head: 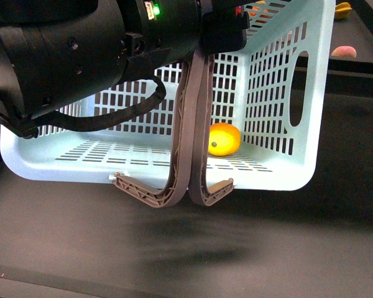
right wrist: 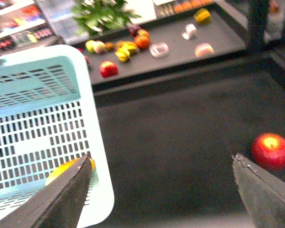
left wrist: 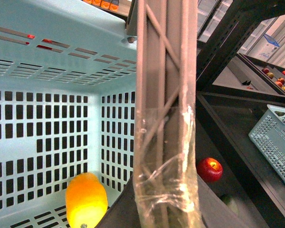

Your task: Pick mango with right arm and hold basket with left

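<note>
Inside the basket the mango is laid; its wall is clamped by the left gripper; the right gripper is spread wide.

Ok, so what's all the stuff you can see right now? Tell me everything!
basket: one, light blue, held up above the dark surface.
left gripper fingers: two, grey-brown, pressed together, clear tape round them.
mango: one, yellow-orange, inside the basket, in a floor corner.
red fruit: one, red, on the dark surface outside the basket.
shelf fruits: several, red, orange, yellow, on the far shelf; too blurry to name.
plant: one, green, behind that shelf.
second basket: one, grey-blue, off to one side.
left gripper: one, black, shut on the basket wall.
right gripper: one, dark, open and empty, beside the basket.
</note>
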